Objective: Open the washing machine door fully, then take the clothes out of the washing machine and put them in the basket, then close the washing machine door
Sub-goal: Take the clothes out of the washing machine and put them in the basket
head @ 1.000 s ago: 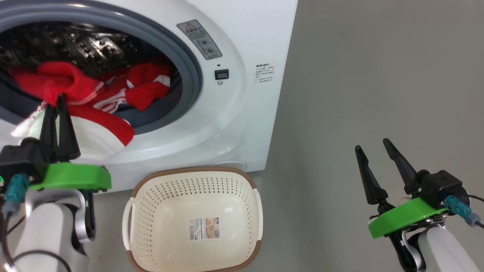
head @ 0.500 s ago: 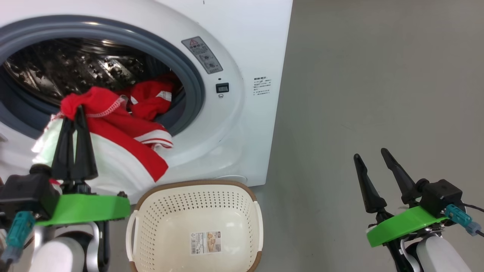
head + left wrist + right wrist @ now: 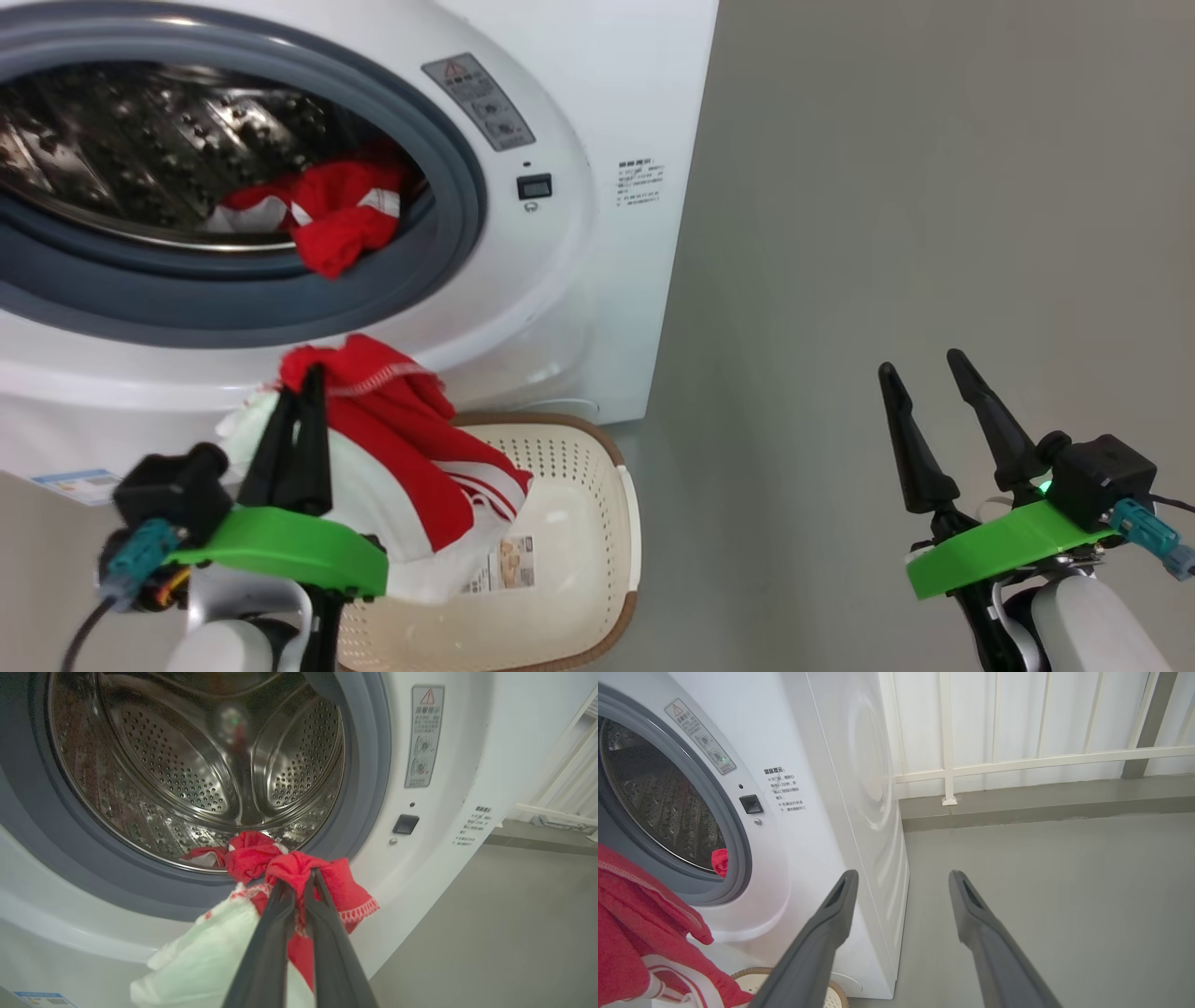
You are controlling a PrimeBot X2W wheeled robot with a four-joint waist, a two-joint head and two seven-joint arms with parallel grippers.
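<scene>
A red and white garment (image 3: pixel 411 448) hangs from the left hand (image 3: pixel 301 387), whose two dark fingers are pressed together on a bunched red fold at its top. The cloth droops below the washer's opening and over the left half of the basket (image 3: pixel 583 485), hiding that side in the head view (whether the fabric touches the basket cannot be told). More red clothes (image 3: pixel 336 210) with white stripes lie at the front lip of the steel drum (image 3: pixel 140 121), one fold drooping onto the grey ring (image 3: pixel 471 187). The basket stands on the grey floor (image 3: pixel 887 187) right against the foot of the white washer (image 3: pixel 597 93), a paper label (image 3: pixel 512 560) on its bottom partly showing beside the hanging cloth. A blue sticker (image 3: pixel 70 483) sits low on the washer's front. Well off to the right, the right hand (image 3: pixel 920 362) hovers above bare floor with its fingers spread apart and nothing between them. In its wrist view a white railing (image 3: pixel 1017 760) runs behind the washer.
</scene>
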